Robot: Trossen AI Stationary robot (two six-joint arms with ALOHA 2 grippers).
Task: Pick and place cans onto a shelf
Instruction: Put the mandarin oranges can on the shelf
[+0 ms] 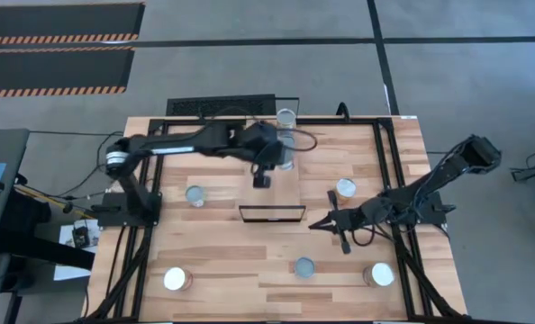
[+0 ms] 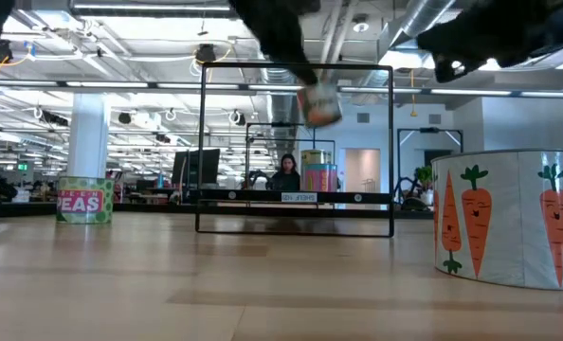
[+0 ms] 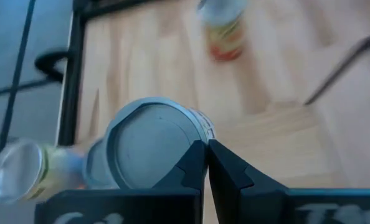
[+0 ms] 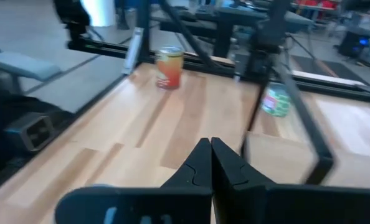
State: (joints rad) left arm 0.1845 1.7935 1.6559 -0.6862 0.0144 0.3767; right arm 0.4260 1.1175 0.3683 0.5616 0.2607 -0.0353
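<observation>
Grey-topped and lifted clear of the surface (image 1: pixel 231 261), one can (image 2: pixel 319 104) hangs tilted under the left arm, inside the outline of the black frame (image 2: pixel 296 150) as the low view has it. From above, this can (image 1: pixel 286 155) sits over the pale shelf (image 1: pixel 272 193), just at 1 o'clock of the left end effector (image 1: pixel 262 178). That end effector is pinching the can by its rim.

A second can (image 1: pixel 286 117) already stands at the shelf's 12 o'clock end. The step in hand looks like a placement next to it. To do it well, the arm should first level the can, since it hangs tilted. It should then lower the can straight down onto bare plank at 6 o'clock of the standing can, leaving a gap so the two do not knock. Release should come only once the base is flat on the plank.

The right end effector (image 1: pixel 326 224) waits with its tips pressed together at 3 o'clock of the frame. Five more cans stand loose on the surface, one (image 1: pixel 195 194) at 9 o'clock of the shelf.
</observation>
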